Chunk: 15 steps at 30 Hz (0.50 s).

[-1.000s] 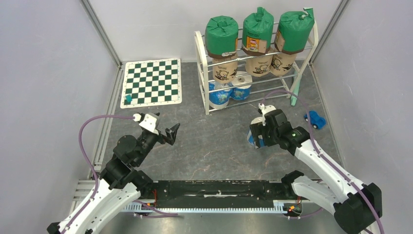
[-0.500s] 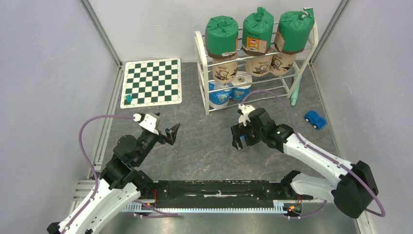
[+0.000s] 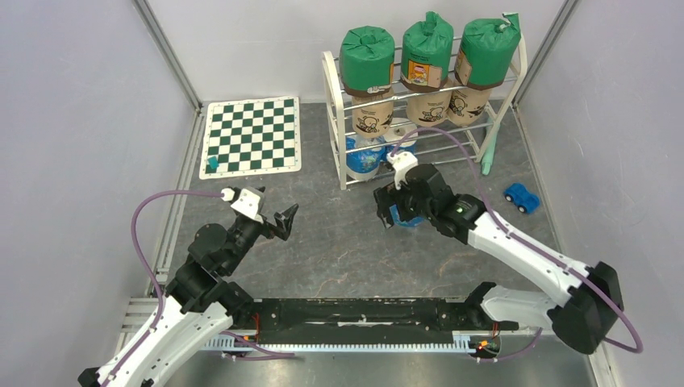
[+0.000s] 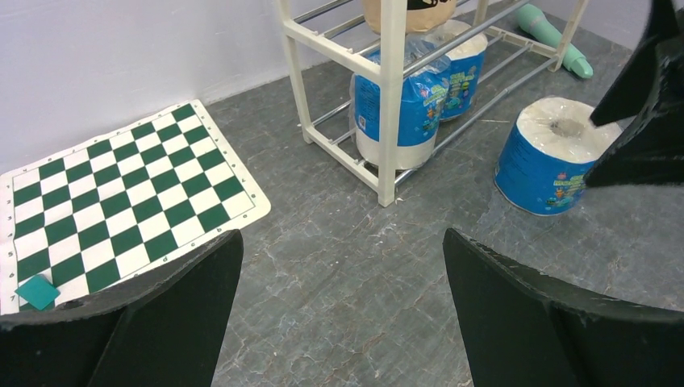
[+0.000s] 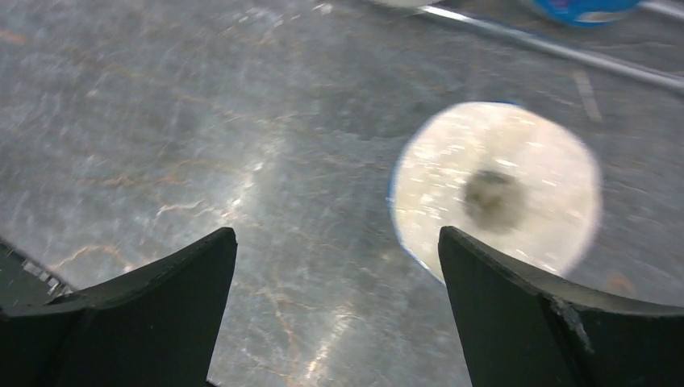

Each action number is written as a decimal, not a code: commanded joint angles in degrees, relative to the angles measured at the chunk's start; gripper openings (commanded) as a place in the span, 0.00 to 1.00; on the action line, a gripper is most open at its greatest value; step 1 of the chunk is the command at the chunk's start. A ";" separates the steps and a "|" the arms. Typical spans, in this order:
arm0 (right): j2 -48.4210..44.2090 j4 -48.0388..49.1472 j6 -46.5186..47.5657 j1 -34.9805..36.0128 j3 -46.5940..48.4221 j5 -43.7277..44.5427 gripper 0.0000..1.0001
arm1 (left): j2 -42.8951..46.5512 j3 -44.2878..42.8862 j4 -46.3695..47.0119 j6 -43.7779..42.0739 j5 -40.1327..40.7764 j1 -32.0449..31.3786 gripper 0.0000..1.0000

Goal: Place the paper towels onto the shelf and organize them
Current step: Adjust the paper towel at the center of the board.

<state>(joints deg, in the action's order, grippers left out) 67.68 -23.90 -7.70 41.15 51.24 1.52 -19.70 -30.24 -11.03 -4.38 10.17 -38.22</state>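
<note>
Far left, at the back: chessboard mat flat on the grey floor, with a small teal piece at its near-left corner.

Left gripper: in front of the mat and apart from it, over bare floor. Fingers spread wide, nothing between them, pointed toward the shelf.

Shelf: back, right of centre, by the rear wall.
- Top tier: three green rolls, upright, side by side.
- Next tier down: three tan rolls with black drawings, in a row.
- Bottom tier: two blue-wrapped rolls at the left end, the first just beside the left end frame.

Loose blue-wrapped roll: upright on the floor in front of the shelf, apart from it, white end up.

Right gripper: right over that roll, fingers wide apart, not clamped on anything. Right wrist view blurred; roll top sits toward the right finger, contact impossible to tell.

Further right: mint-green stick at the shelf's right end, then blue toy car on the floor near the right wall.
</note>
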 commanded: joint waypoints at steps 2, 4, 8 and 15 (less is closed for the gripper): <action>-5.97 -3.82 -4.89 -0.54 1.25 22.76 0.98 | 0.18 0.02 1.10 -1.76 -0.65 0.23 1.00; -6.97 -3.35 -6.58 -1.42 0.61 27.09 0.98 | 0.02 -0.02 1.08 -1.54 -0.85 0.25 1.00; -7.23 -0.63 -11.24 -4.34 -0.97 28.46 0.98 | 0.36 0.05 1.01 -1.19 -1.20 0.25 1.00; -1.71 -1.74 -21.62 -8.44 -0.56 32.78 0.91 | 0.90 0.23 0.84 -0.81 -1.12 0.25 1.00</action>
<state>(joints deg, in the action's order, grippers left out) 63.68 -26.24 -22.24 33.41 50.76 29.74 -19.62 -30.22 -11.03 -4.36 9.89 -38.22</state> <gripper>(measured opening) 0.927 0.994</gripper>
